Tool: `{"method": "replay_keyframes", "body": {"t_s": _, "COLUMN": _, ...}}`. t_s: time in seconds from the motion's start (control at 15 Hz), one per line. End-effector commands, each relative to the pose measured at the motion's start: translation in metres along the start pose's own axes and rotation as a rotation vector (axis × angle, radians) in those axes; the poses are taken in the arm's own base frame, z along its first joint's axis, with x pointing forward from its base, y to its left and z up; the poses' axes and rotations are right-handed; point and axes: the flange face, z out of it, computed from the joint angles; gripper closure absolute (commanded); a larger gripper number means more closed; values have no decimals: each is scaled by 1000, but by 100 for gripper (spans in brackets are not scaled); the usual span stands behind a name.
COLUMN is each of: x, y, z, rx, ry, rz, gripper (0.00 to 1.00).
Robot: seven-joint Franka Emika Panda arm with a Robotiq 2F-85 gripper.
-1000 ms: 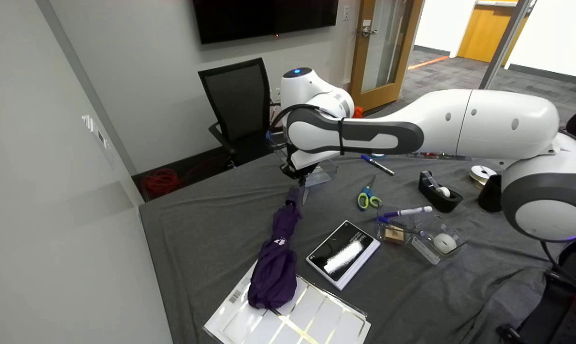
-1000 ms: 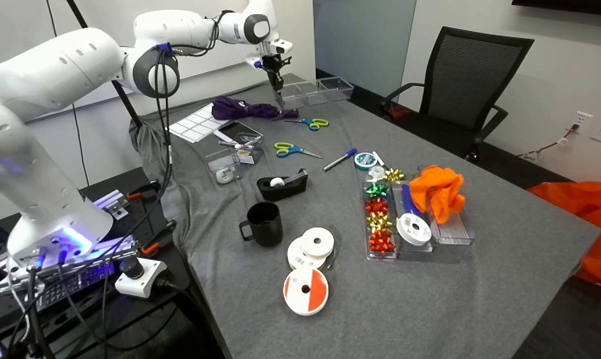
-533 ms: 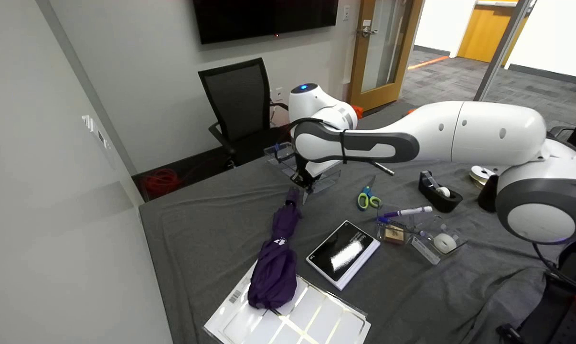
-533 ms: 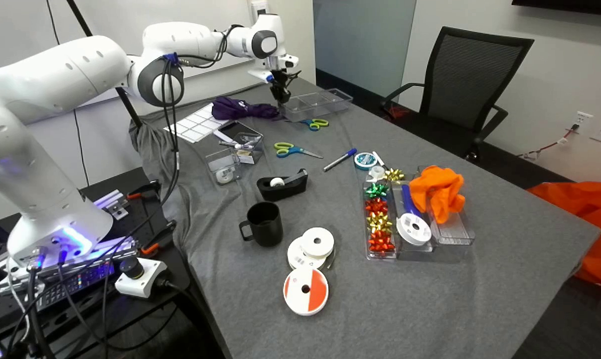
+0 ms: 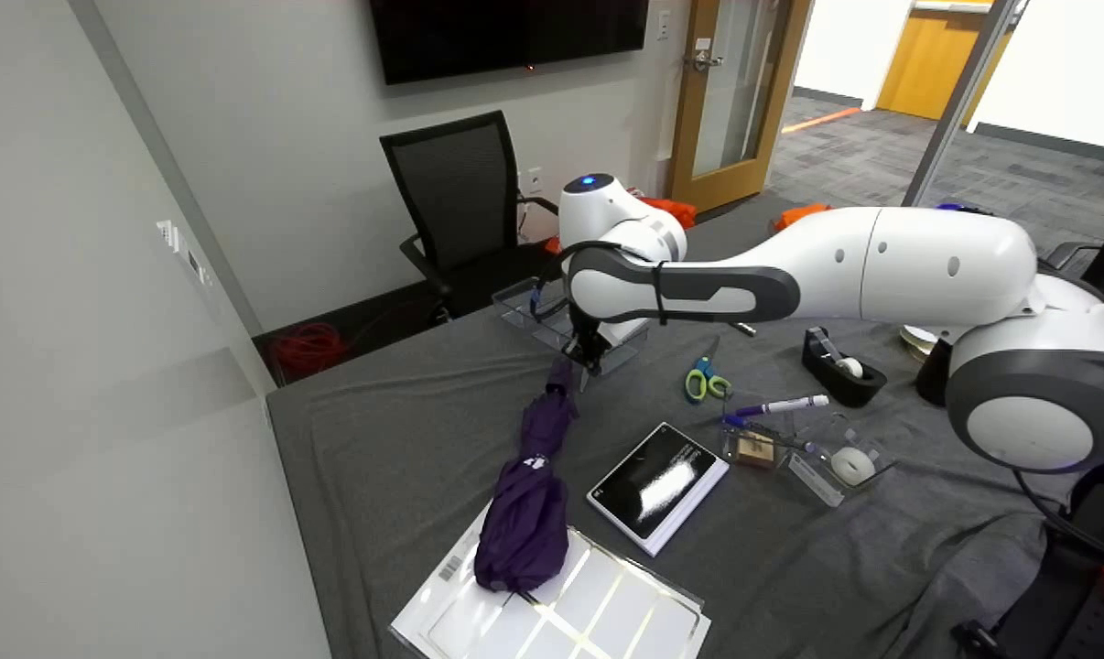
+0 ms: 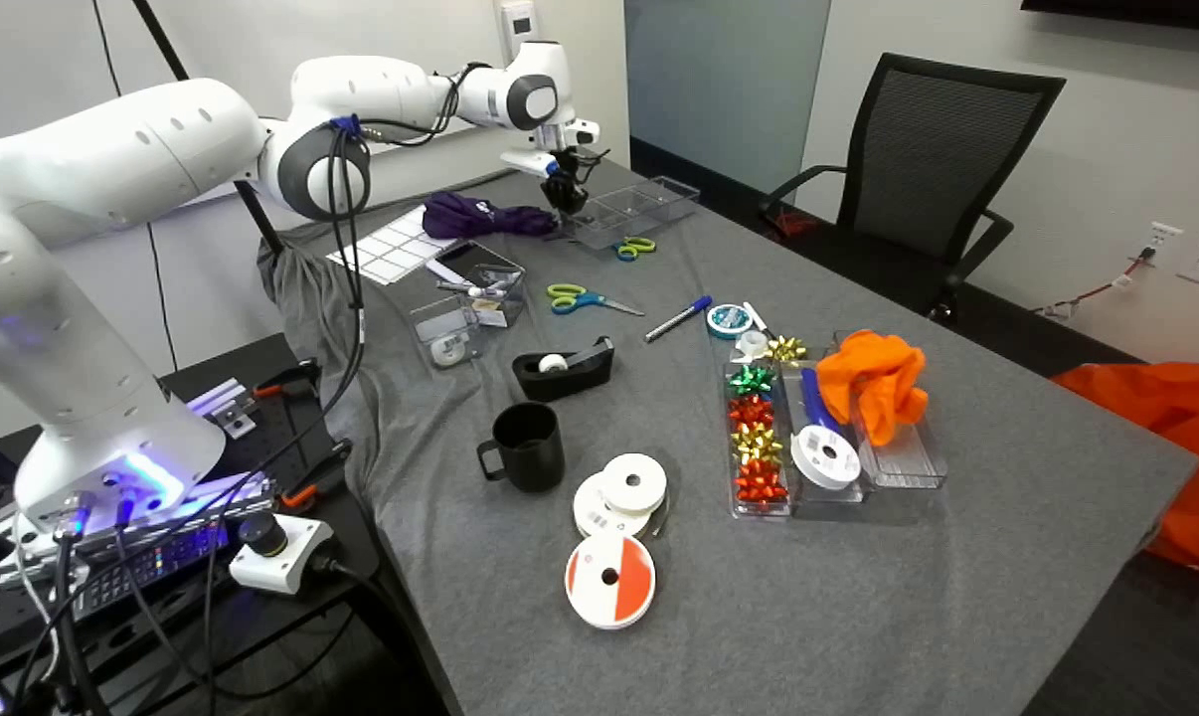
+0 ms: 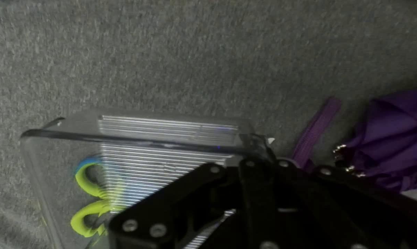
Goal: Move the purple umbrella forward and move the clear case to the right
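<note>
We saw the gripper [image 6: 568, 207] clenched on the clear case [image 6: 637, 212] near one corner, so that its compartments stretched away from the grip; we could not tell whether its base met the tabletop [image 6: 1007, 597]. In the wrist view, scissors [image 7: 99, 207] showed through its plastic. The purple umbrella [image 5: 532, 471] lay with its handle end just beside the gripper.

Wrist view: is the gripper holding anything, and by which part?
The clear case, seemingly by its rim near one corner; the gripper hides the exact contact.
</note>
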Motion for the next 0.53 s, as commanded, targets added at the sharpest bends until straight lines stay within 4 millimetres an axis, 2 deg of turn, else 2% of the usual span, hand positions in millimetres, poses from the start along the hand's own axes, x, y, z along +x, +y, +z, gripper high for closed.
{"method": "replay_keyframes", "body": {"t_s": 0.0, "x": 0, "y": 10, "z": 9, "rx": -36, "ry": -2, "rz": -102, "gripper": 71}}
{"method": "replay_keyframes", "body": {"t_s": 0.47, "x": -1, "y": 39, "z": -1, "rx": -26, "ry": -39, "rz": -124, "gripper": 21}}
